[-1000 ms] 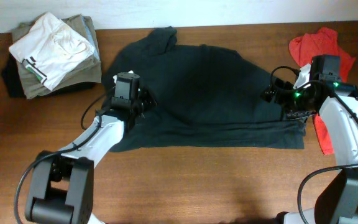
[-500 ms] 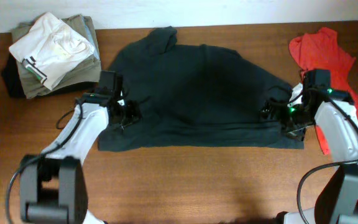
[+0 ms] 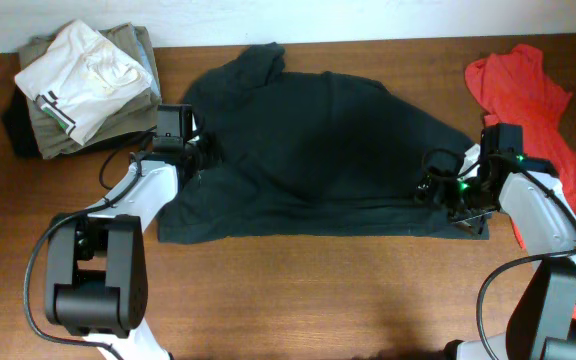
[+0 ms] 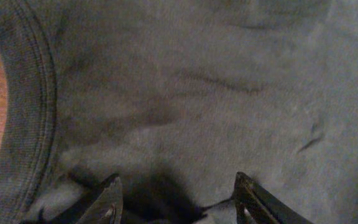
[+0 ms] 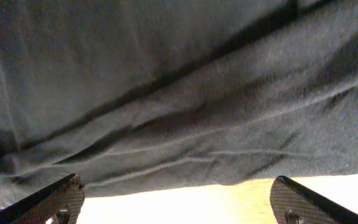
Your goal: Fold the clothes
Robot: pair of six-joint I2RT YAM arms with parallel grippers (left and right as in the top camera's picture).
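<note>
Across the middle of the wooden table (image 3: 318, 290) lies the dark charcoal T-shirt (image 3: 318, 150), spread flat. My right gripper (image 5: 176, 186) gapes wide at its right edge, holding nothing. My left gripper (image 4: 178, 194) moves, parting, just above the cloth beside a stitched edge band, fabric puckered beneath its fingers.

A brown wooden tabletop (image 3: 298, 290) fills the overhead view, evenly lit; a pale strip (image 3: 388, 15) runs beyond its far edge.

We find soft, even overhead light, dim grainy wrist views, table (image 5: 185, 199) glaring overexposed beneath black T-shirt (image 5: 166, 93).
</note>
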